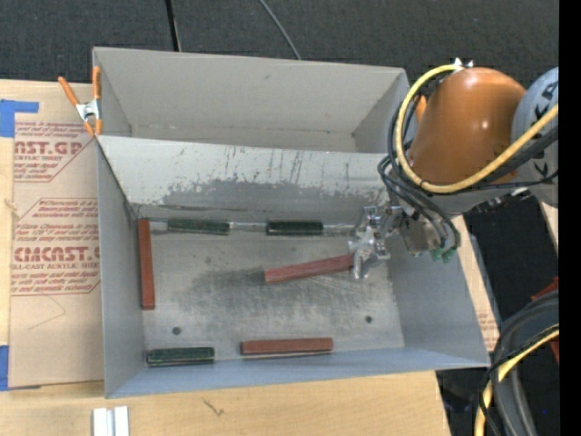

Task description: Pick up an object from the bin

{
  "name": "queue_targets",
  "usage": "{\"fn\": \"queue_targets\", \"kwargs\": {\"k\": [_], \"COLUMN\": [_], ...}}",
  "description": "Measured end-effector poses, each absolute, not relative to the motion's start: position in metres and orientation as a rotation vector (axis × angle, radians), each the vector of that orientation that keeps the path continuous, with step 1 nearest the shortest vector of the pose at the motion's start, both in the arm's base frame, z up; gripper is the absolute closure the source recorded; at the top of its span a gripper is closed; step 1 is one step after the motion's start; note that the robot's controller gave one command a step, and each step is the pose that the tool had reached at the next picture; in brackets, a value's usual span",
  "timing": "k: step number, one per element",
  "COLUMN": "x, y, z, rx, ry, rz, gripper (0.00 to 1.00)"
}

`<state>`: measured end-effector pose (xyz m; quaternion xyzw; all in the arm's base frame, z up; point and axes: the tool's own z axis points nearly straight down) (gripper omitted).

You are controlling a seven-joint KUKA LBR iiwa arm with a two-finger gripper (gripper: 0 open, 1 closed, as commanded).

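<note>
Glossy orange dome (467, 125) above metal pincer (366, 260), grip unclear, at end of flat reddish bar (304, 271)

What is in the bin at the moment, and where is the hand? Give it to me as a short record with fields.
bin: grey metal, six loose bars on the floor
hand: right side of the bin, at the right end of the middle red bar; contact unclear
middle red bar: centre, slightly tilted
left red bar: along the left wall
front red bar: near the front wall
green bars: back left, back middle, front left
</note>
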<state>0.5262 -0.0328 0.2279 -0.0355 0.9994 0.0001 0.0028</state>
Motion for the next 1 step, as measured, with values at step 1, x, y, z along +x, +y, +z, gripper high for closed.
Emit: {"fn": "queue_targets", "kwargs": {"k": [1], "x": [0.5255], "y": [-0.0328], "z": [0.2268], "rx": [-0.112], "ry": [3.137], "rz": [0.001], "gripper": [1.00]}}
